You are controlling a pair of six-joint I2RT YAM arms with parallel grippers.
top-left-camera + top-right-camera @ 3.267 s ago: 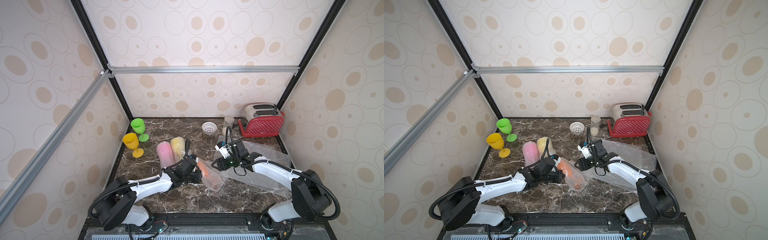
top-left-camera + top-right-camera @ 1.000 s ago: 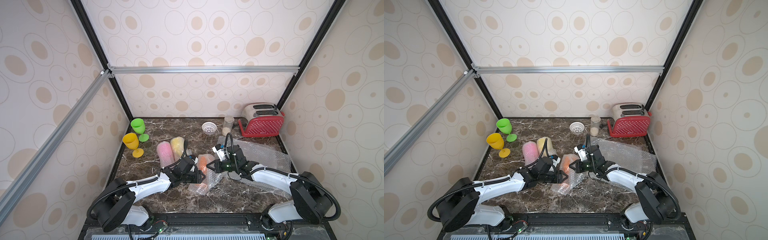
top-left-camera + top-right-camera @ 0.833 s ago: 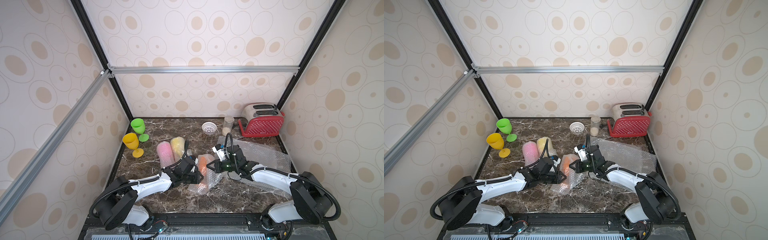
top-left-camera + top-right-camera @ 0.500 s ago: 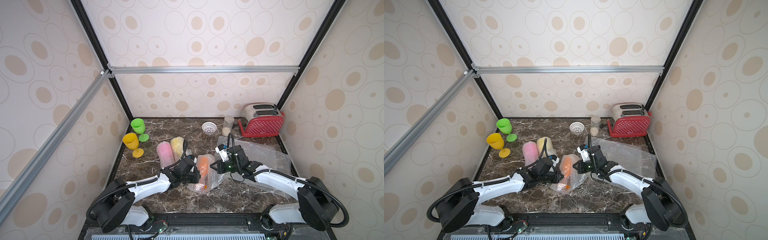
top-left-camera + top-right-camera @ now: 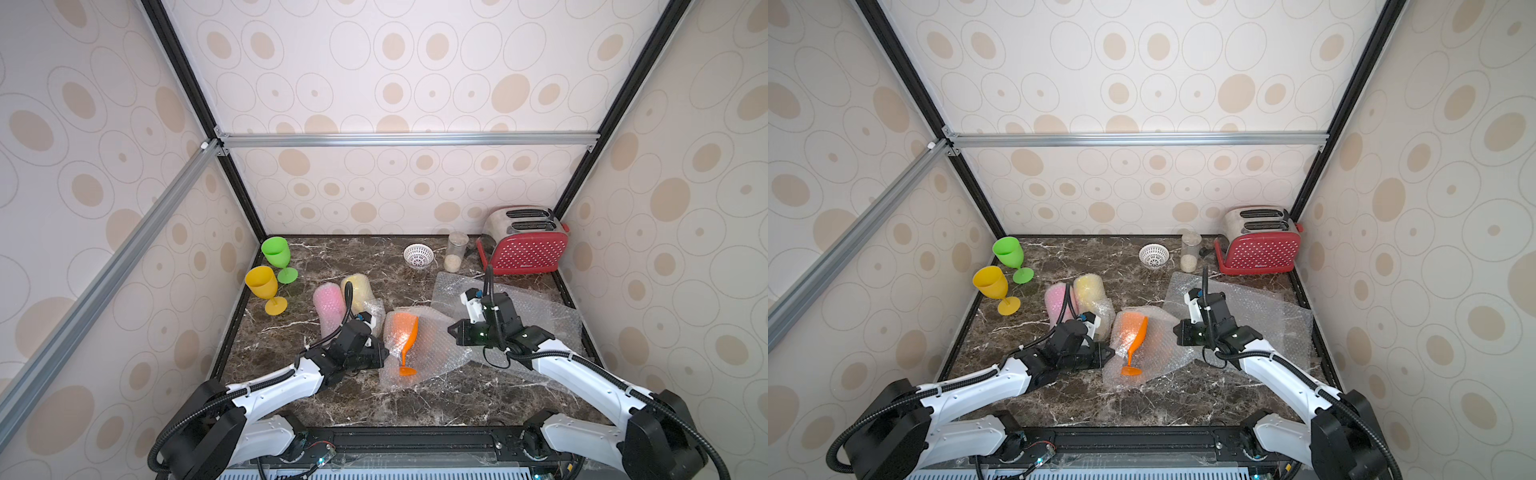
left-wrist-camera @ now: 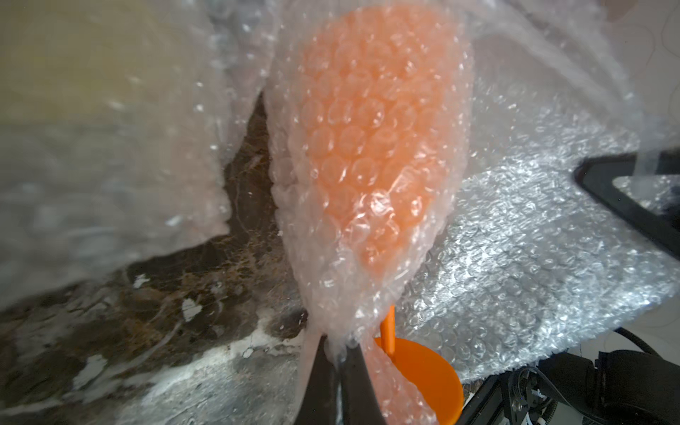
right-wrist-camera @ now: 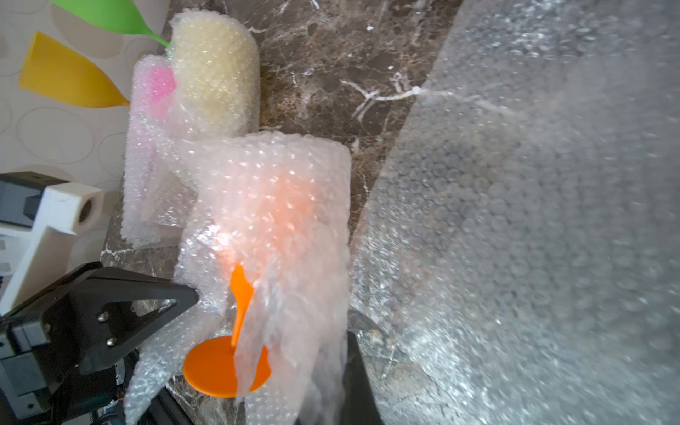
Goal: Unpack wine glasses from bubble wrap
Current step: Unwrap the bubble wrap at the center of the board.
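As the left end effector pinches shut on the bubble wrap, the right end effector seemingly likewise, the orange glass lies half-bared on the counter; green glass and yellow glass stand unwrapped, pink roll and yellow roll unopened.

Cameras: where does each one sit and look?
Top views: high above the front, looking down at the brown marble table; both arms show.
Left wrist: on the left arm, looking along the left gripper, shut on clear bubble wrap round the orange plastic goblet.
Right wrist: on the right arm, facing that goblet; its own black finger and the left gripper show.
Shared: every view shows the goblet.
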